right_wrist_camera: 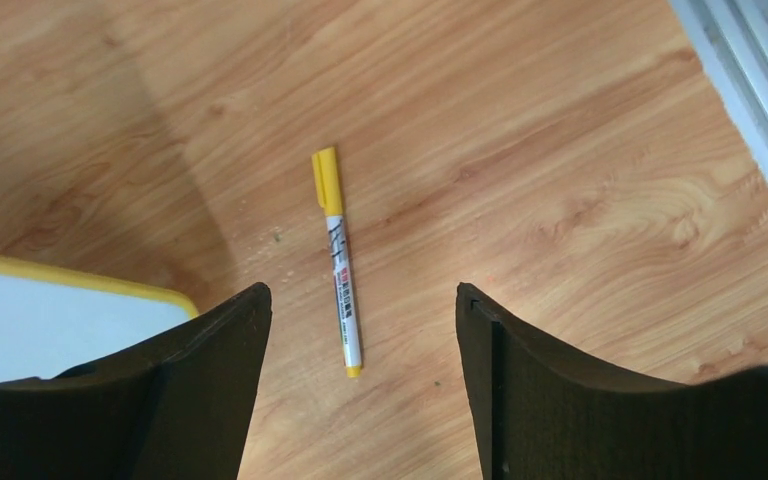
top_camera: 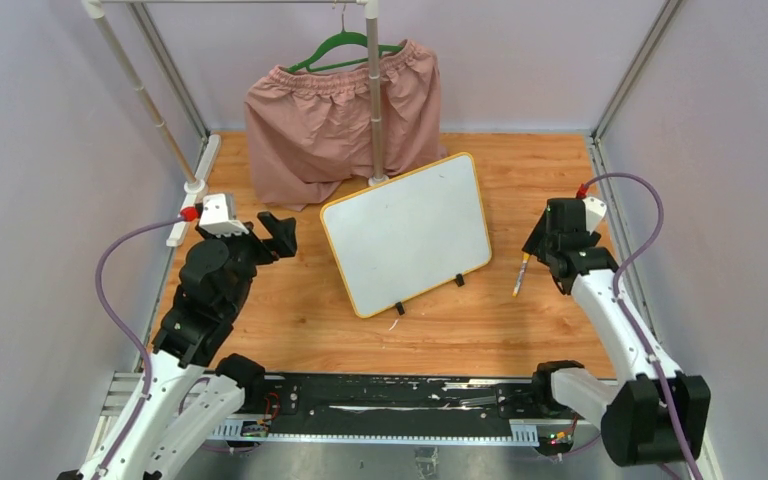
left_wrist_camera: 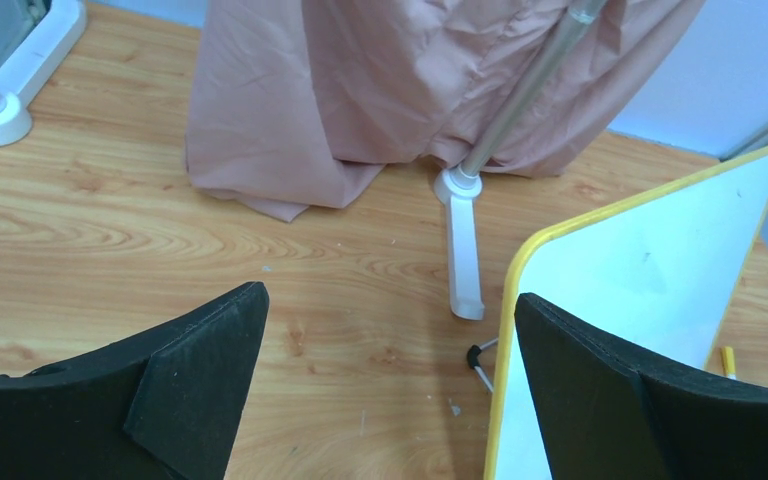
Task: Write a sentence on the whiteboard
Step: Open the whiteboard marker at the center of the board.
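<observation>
One whiteboard [top_camera: 406, 232] stands propped mid-desk [top_camera: 290, 300], just in front of one pair of pink shorts [top_camera: 330, 110]. One yellow marker [right_wrist_camera: 338, 270] lies flat to the board's right. Two pincers, the left pincer [left_wrist_camera: 390, 300] and the right pincer [right_wrist_camera: 360, 288], are spread wide, gripping nothing, the right above the marker.

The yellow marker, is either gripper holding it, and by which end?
Neither. The marker lies on the table under the open right gripper; the left gripper is open and empty.

You have the whiteboard [top_camera: 407, 233] mid-table: plain white face, rounded corners, thin yellow-orange frame. It stands leaning back, with two small black feet [top_camera: 398, 308] on its 6 o'clock edge. It is skewed, with its top edge toward 11 o'clock.
</observation>
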You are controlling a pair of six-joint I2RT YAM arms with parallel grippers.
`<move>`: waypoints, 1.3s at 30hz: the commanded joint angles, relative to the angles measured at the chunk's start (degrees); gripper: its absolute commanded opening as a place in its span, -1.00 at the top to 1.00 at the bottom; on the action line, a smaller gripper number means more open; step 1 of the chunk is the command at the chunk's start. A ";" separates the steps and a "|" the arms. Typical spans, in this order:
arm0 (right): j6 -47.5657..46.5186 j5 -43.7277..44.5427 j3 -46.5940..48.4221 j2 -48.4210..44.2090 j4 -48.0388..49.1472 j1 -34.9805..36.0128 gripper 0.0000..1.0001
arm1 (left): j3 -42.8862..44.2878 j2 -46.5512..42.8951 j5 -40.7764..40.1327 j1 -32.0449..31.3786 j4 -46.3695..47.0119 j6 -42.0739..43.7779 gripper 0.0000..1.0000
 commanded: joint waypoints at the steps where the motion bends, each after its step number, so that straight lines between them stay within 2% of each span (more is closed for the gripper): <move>1: 2.21 -3.57 1.00 4.50 -0.36 -2.99 -0.39 | -0.07 -2.01 -0.25 -2.01 1.82 0.92 -1.00; 9: 0.77 -6.62 0.22 14.13 2.44 -3.84 -0.13 | -0.47 -3.50 0.67 -4.33 2.52 1.80 -1.00; 15: 0.17 -9.64 2.44 20.58 2.73 -3.85 -0.01 | -0.56 -3.61 1.00 -4.99 2.62 2.05 -1.00; 23: -0.07 -10.59 3.05 25.06 2.75 -3.90 0.19 | -0.82 -3.97 1.60 -5.35 3.06 2.22 -1.00; 39: -0.89 -12.33 0.76 29.16 5.01 -3.96 0.28 | -0.91 -4.03 1.60 -5.80 3.13 2.58 -1.00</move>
